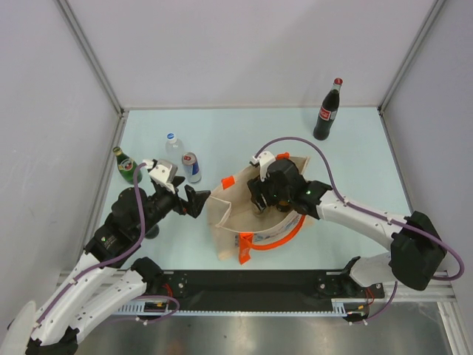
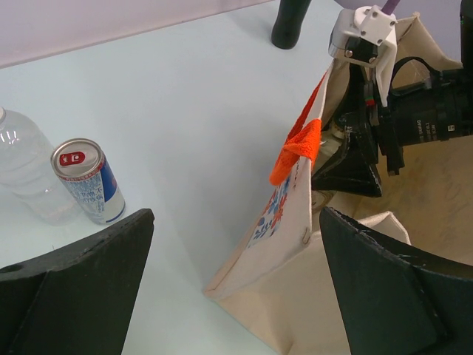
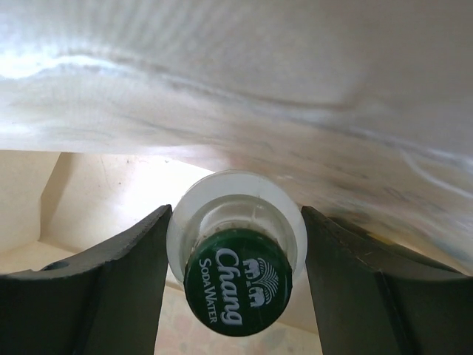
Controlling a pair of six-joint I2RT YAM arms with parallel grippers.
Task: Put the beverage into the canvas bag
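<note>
Green-capped bottle (image 3: 236, 285), cap pointing back toward the wrist, gripped by right claw (image 3: 236, 222) inside canvas bag (image 1: 222, 214); left claw (image 2: 236, 214) agape.

I'm looking at a pale mint-green flat tabletop (image 1: 244, 133), matte and evenly lit, with only soft shadows. A plain white back wall (image 1: 251, 52) rises behind it. A greyish left wall (image 1: 44, 111) and right wall (image 1: 443, 74) flank it, joined by slim silver metal posts (image 1: 90, 55) at its far corners. A black rail (image 1: 259, 283) runs along its near edge.
</note>
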